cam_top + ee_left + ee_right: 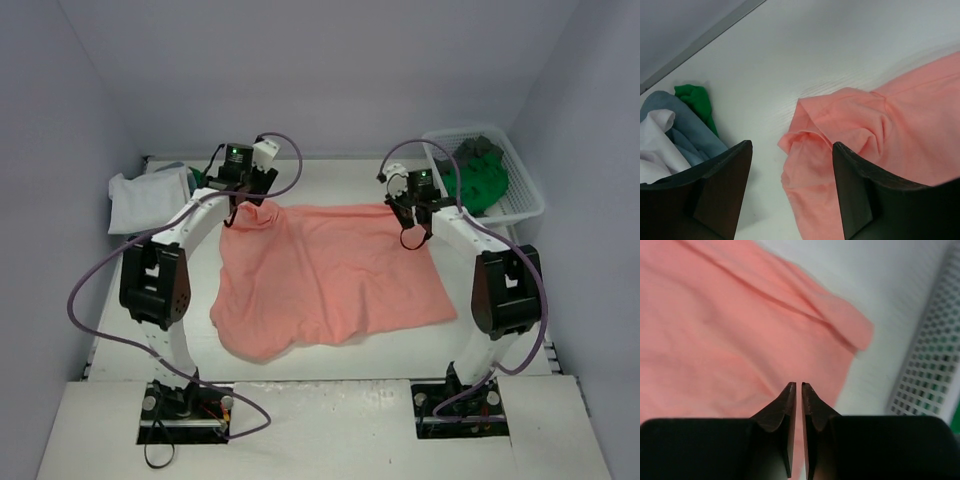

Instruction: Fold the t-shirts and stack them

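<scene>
A salmon pink t-shirt (330, 275) lies spread out in the middle of the table. My left gripper (247, 196) hangs open over its far left corner. In the left wrist view that bunched corner (840, 125) lies between and beyond the spread fingers (791, 146), and neither finger touches it. My right gripper (409, 232) is over the shirt's far right part. In the right wrist view its jaws (798, 385) are shut to a thin slit with nothing caught in them, and the shirt's corner (852, 325) lies ahead.
A pile of white, light blue and green t-shirts (140, 198) sits at the far left, also seen in the left wrist view (670, 135). A white mesh basket (528, 195) at the far right holds a green shirt (480, 182) and a dark grey one (482, 148). Its wall (930, 375) is just right of my right gripper.
</scene>
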`<state>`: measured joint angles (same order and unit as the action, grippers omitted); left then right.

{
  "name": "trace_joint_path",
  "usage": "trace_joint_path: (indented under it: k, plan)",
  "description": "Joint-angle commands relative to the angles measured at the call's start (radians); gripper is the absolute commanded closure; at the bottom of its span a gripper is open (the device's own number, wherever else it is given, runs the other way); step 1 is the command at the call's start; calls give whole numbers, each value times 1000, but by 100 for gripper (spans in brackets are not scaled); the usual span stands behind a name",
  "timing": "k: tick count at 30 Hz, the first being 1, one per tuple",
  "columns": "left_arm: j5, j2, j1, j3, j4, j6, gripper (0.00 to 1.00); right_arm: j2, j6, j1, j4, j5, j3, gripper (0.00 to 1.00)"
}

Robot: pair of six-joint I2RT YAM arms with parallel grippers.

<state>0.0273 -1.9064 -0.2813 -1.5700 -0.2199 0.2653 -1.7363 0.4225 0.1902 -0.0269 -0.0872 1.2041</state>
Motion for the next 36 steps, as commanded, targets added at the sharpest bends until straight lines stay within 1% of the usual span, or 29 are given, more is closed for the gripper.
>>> trace_joint_path:
  k: [1,3,8,13,14,15,20,27,36]
  plan:
    - [-70,121,-1,24,8,-43,41,6,19,28,-39,-83,0,94]
    - [-82,129,-2,57,1,-46,40,-17,10,28,-47,-92,12,94]
    - [-118,90,-2,74,-12,-51,40,-51,16,29,-57,-98,28,94]
    - [-107,-2,-4,39,-10,-38,40,-69,13,31,-70,-118,25,94]
    - [-107,-12,-4,34,-7,-35,40,-71,15,31,-71,-121,17,95]
    - [-109,-46,-4,15,-6,-38,40,-69,13,29,-71,-124,14,99]
    - [-121,-97,-2,-27,-32,-54,40,-66,12,31,-76,-120,12,100]
    - [-141,-109,-4,-62,-71,-83,40,-94,7,31,-80,-114,17,100]
    - [-171,-80,-4,-48,-130,-110,40,-121,10,29,-82,-89,20,100]
